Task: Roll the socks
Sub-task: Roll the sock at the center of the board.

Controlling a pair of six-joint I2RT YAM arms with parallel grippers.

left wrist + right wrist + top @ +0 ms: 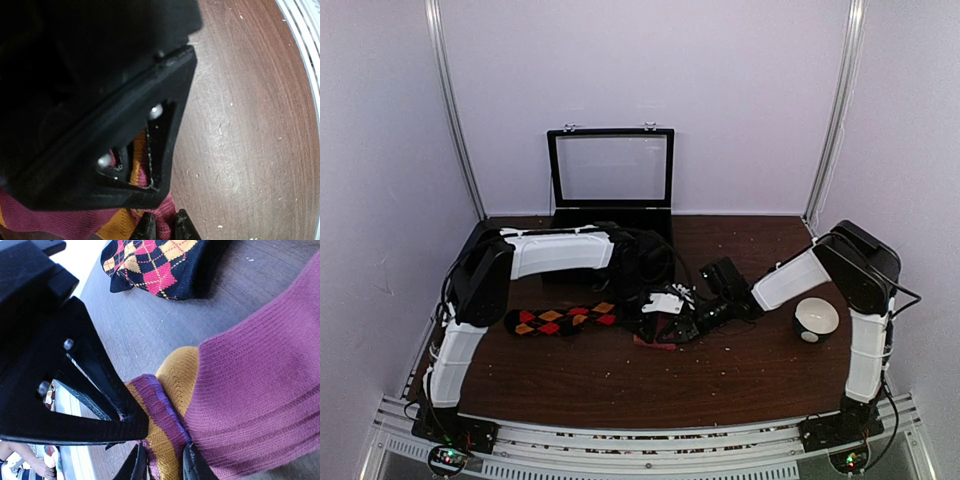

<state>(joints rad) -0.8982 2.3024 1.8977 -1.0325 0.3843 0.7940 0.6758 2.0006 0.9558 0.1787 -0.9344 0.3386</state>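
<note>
From above, the argyle sock (565,320) lies stretched flat on the brown surface (620,385), left of centre and near the left arm's elbow. Just to its right, the left hand (665,312) and right hand (698,318) meet over the bunched pink sock (657,342), of which only a reddish edge shows beneath them. How the fingers stand cannot be told from this height. A white bowl (816,318) with a light inside sits to the right, beside the right arm. A black case (610,175) with a clear lid stands open at the far edge. In the left wrist view, the left hand (165,229) has its two dark fingertips (148,228) close together at the bottom edge. Magenta fabric of the pink sock (75,220), marked with orange, runs down between them, so it appears to pinch the cloth. A black triangular frame (125,150) with bolt heads fills the upper left. In the right wrist view, the right hand (165,467) is pressed onto a striped orange-and-purple fold of the pink sock (250,390), one fingertip on each side. The purple ribbed part spreads to the right, and the argyle sock (155,265) lies apart at the far top.
</note>
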